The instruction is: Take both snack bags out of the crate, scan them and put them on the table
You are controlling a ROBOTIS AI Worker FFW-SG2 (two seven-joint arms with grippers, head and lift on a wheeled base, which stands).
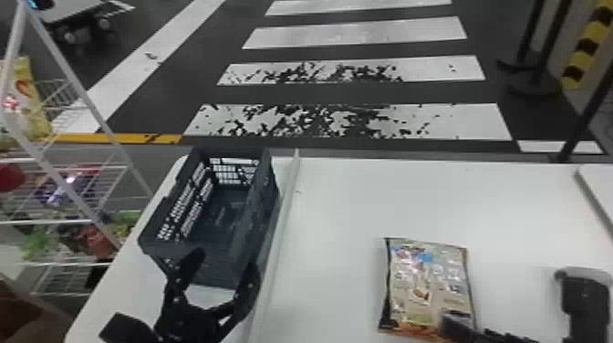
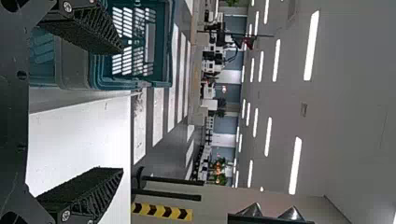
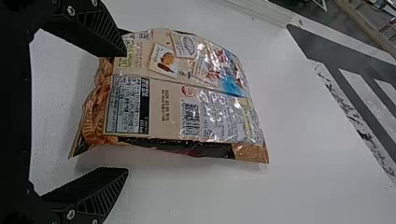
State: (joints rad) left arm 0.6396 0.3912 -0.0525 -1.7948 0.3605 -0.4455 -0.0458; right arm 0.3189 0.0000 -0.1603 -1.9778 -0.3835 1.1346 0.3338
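We see snack bag (image 1: 424, 283) on bench (image 1: 337, 219), well off L edge, corner hidden by R end effector (image 1: 504, 298): wide open, empty. L end effector (image 1: 226, 263): ditto, nr bare-floored crate (image 1: 257, 237) @ L edge.

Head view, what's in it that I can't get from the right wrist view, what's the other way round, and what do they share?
Head view: the crate on the left part of the table, the left gripper at its near end, and the wire rack with packets beside the table.

Right wrist view: the barcode on the snack bag, and both fingers of the right gripper standing apart, one overlapping the bag.

Both: the snack bag, the table and the white floor stripes beyond it.
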